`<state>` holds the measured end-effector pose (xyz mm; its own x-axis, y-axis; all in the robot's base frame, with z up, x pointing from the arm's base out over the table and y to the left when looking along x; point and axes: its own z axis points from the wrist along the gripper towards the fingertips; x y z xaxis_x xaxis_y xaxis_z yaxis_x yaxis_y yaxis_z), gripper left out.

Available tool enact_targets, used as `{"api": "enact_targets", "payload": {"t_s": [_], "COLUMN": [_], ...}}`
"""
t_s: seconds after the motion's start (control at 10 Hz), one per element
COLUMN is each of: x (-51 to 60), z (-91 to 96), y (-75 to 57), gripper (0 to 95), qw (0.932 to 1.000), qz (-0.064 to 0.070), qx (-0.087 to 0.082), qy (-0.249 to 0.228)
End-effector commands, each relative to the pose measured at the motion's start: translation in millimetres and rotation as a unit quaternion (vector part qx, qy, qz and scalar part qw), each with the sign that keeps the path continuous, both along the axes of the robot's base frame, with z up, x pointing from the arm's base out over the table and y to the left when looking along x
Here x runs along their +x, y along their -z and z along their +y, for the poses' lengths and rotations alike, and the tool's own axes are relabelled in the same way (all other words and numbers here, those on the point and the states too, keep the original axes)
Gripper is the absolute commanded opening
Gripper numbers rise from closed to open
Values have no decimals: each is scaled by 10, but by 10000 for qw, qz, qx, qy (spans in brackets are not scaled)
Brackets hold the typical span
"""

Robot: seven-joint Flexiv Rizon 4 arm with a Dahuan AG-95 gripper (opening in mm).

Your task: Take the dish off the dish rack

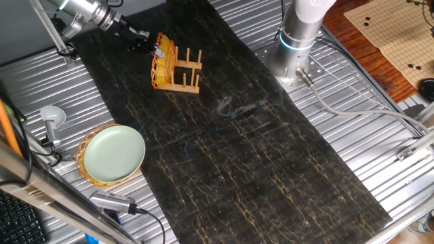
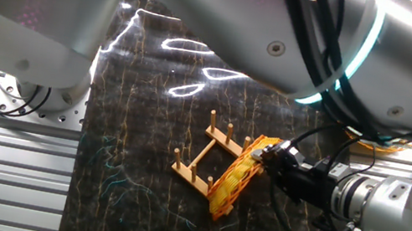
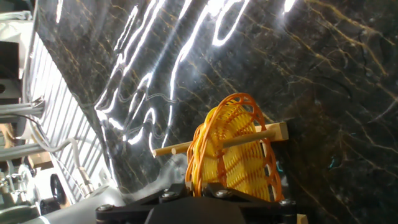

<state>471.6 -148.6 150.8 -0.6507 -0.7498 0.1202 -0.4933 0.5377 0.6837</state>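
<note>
The orange-yellow woven dish (image 1: pixel 161 64) stands on edge in the small wooden dish rack (image 1: pixel 188 71) at the far end of the dark mat. My gripper (image 1: pixel 150 46) is at the dish's top rim from the left. In the other fixed view the gripper (image 2: pixel 271 157) meets the upper edge of the dish (image 2: pixel 233 182), which leans in the rack (image 2: pixel 200 159). In the hand view the dish (image 3: pixel 233 149) fills the lower middle, a rack rail (image 3: pixel 264 132) crosses it, and my gripper (image 3: pixel 200 186) has its fingers close on both sides of the rim.
A smooth pale green plate (image 1: pixel 114 153) lies on another woven plate at the mat's left edge. A white ladle (image 1: pixel 52 118) lies beside it. The arm's base (image 1: pixel 298 41) stands at the back right, near a Go board (image 1: pixel 390 30).
</note>
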Motion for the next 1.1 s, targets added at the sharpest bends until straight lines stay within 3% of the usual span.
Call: {"api": "enact_targets", "payload": {"t_s": [0.1,0.3,0.5,1.1], "x": [-18,-58,-113,-67], "z": [6,9,19,20], "y": [4,-1,9,116], "gripper": [0,0,0,0], "qw": [10000,10000,9999,9999], "qz": [-20,-70,-125,-143], "qx": [0,41,-78,-69], "qy": [3,-40,-24,-9]}}
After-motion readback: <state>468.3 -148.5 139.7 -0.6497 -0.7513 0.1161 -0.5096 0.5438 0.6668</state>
